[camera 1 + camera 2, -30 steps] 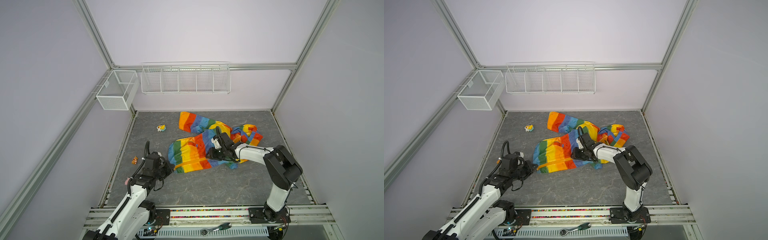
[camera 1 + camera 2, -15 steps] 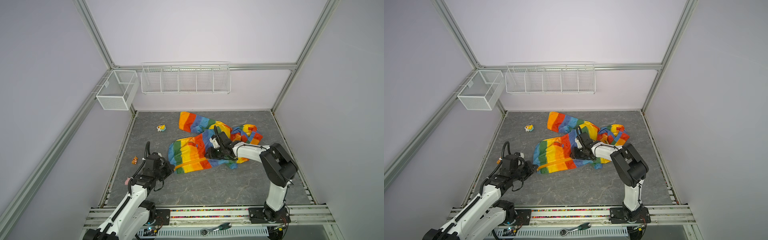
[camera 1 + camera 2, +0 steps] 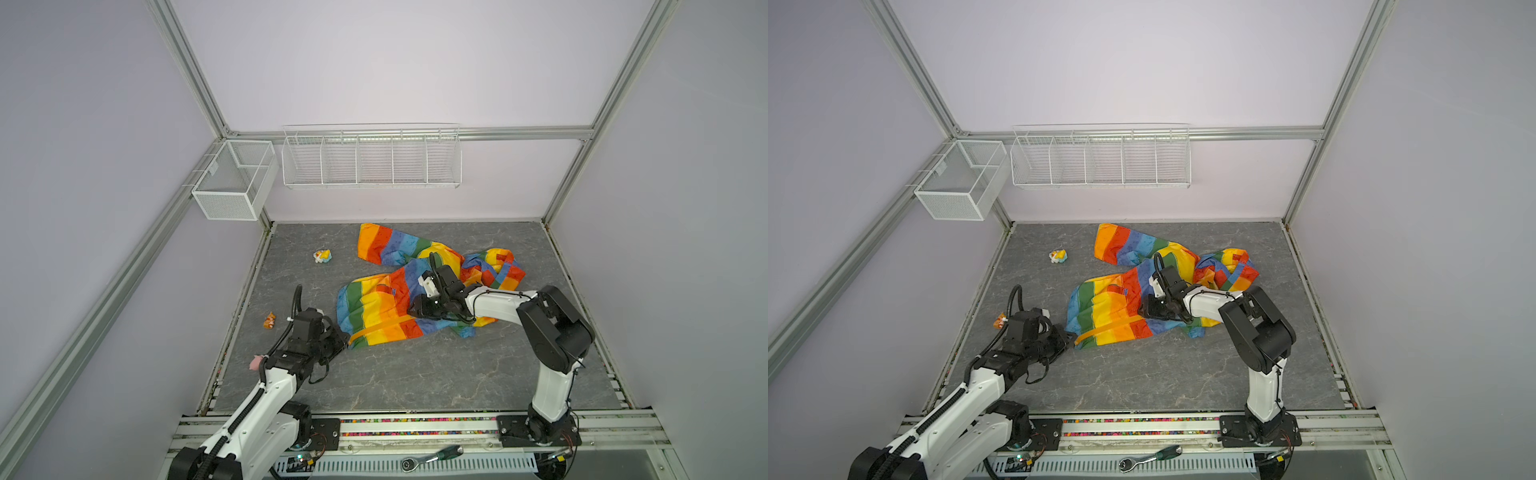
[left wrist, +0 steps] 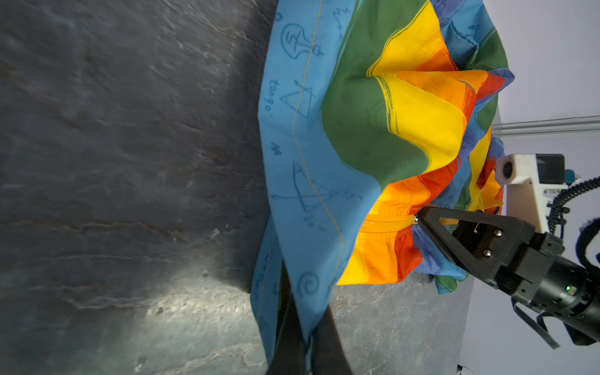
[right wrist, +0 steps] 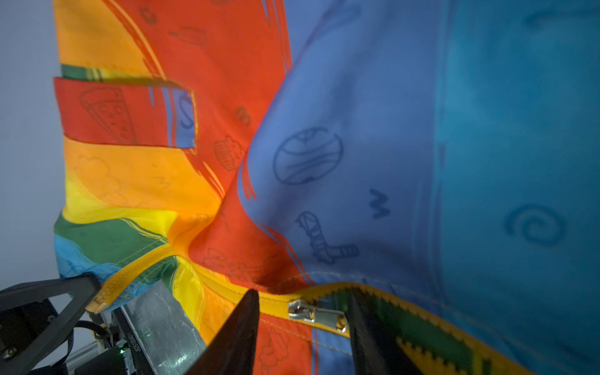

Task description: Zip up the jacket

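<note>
**Slider sits between the right hand's fingers; the zip runs left to right**

The jacket [image 3: 386, 307] lies crumpled on the grey worktop, right of centre, with its hem towards the near left. The left hand [image 3: 343, 338] is closed tight on the hem corner at the near-left end of the orange zip [image 3: 382, 326]. It pins that end low to the worktop.

From there the zip runs rightwards and slightly away, straight to the right hand [image 3: 415, 309], which reaches in from the right. In the right wrist view the silver slider [image 5: 316, 314] lies in the gap between that hand's two black fingers [image 5: 240, 337]. The fingers stand about half apart and grip nothing, with space showing on both sides of the slider.

Towards the left hand the zip looks joined. Past the slider the two rows of teeth spread apart.

The right hand is clearly the nearer one to the slider. The next move probably calls for it to close on the slider and draw it rightwards along the zip, away from the left hand's anchor.
</note>
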`<state>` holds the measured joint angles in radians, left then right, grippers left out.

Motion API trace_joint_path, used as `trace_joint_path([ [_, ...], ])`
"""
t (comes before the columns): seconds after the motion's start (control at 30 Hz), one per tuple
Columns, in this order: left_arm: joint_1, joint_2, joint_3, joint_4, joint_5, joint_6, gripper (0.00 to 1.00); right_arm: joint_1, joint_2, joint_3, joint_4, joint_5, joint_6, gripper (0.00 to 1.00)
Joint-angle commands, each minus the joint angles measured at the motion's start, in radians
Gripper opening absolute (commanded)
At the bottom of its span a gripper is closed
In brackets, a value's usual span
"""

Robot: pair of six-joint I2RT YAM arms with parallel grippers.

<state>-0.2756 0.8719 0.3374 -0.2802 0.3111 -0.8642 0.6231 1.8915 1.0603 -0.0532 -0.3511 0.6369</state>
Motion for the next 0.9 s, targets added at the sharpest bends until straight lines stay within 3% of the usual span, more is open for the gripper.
trace_joint_path([
  [0.0, 0.000, -0.005, -0.009, 0.010, -0.003, -0.012, 0.00, -0.005, -0.023, -0.042, -0.003, -0.036, 0.041, 0.47],
  [0.87, 0.000, -0.017, -0.012, 0.005, 0.000, -0.013, 0.00, -0.028, -0.062, -0.077, 0.045, -0.077, 0.102, 0.29],
])
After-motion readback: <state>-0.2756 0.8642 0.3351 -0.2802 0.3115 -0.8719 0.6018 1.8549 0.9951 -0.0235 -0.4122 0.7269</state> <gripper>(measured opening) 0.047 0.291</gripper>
